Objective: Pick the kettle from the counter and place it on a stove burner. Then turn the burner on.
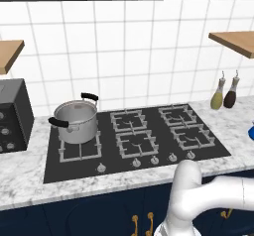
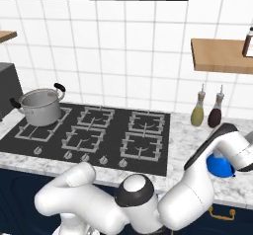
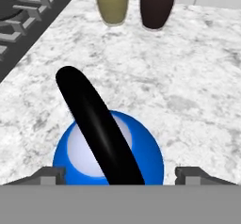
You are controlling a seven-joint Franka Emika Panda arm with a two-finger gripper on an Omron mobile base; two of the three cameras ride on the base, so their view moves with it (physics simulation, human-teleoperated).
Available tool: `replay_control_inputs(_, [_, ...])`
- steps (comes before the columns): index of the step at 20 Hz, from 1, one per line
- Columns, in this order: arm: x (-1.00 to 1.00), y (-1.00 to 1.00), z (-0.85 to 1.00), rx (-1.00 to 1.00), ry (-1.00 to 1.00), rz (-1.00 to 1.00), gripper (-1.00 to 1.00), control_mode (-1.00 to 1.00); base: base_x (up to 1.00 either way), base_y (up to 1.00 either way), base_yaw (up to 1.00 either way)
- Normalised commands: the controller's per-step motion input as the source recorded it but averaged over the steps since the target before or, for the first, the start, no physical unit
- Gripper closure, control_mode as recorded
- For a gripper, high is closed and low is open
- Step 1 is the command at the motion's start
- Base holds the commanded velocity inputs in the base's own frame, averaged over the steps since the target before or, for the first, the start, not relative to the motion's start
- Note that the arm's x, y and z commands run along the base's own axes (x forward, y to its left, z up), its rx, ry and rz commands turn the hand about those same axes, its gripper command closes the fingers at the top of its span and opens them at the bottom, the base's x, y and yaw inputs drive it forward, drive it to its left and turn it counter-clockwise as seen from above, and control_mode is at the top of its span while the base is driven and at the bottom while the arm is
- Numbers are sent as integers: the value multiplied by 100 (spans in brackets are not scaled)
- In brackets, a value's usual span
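The jaws (image 3: 120, 175) stand wide, gripping nothing — straddling the kettle (image 3: 108, 153), its black handle (image 3: 96, 124) rising between them, ready for closing.

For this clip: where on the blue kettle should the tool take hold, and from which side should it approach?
Best bet is the arched black handle, taken from above. The kettle sits upright on the marble counter, its body round and glossy, so it offers little purchase, while the handle is a narrow bar arching over the top. The tool hangs right above it, fingers either side; they should close across the bar.
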Motion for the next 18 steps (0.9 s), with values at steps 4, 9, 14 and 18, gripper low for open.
replay_control_inputs(4, [0,14,-39,-1,0,10,100,-100,0,0,0])
replay_control_inputs(9, [6,8,-15,0,0,2,100,-100,0,0,0])
replay_control_inputs(14, [-30,45,-21,0,-9,0,100,-100,0,0,0])
replay_control_inputs(18, [-43,28,21,0,-17,0,100,-100,0,0,0])
